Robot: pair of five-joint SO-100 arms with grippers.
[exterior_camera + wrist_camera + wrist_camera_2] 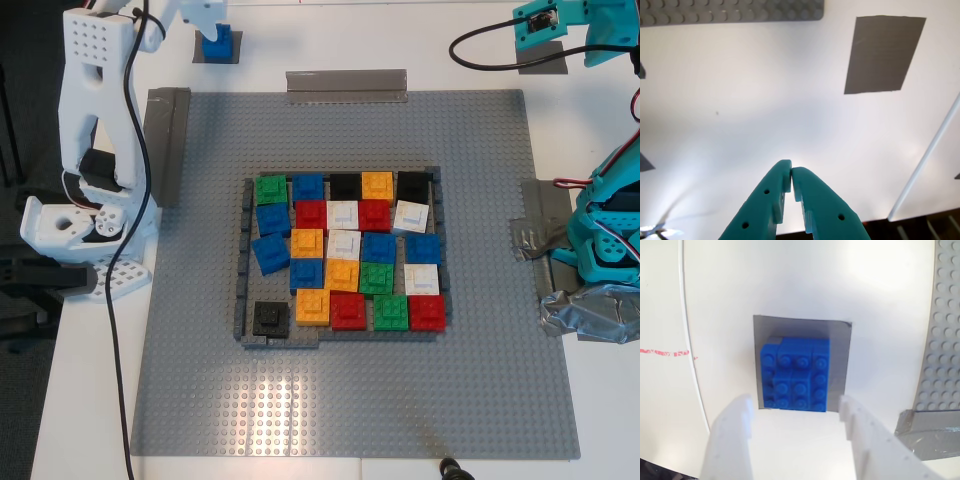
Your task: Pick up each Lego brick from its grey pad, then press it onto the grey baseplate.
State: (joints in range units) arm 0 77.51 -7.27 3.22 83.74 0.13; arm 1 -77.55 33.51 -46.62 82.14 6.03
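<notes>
A blue Lego brick (795, 372) sits on a dark grey pad (840, 360) off the baseplate's far corner at the exterior view's left (217, 42). My second gripper (795, 405), white, hangs open just above it, a finger on either side (208, 18). My first gripper (791, 170), teal, is shut on nothing over the white table, near a bare grey pad (885, 55) at the far end of the exterior view's right (545, 30). On the grey baseplate (480, 380), several bricks of many colours (345, 250) fill a low dark grey frame.
A grey tape strip (347, 85) lies along the baseplate's far edge and another (170, 140) along the edge at the exterior view's left. A silver tape wad (590, 310) holds the teal arm's base. A black cable (135, 200) hangs down the white arm.
</notes>
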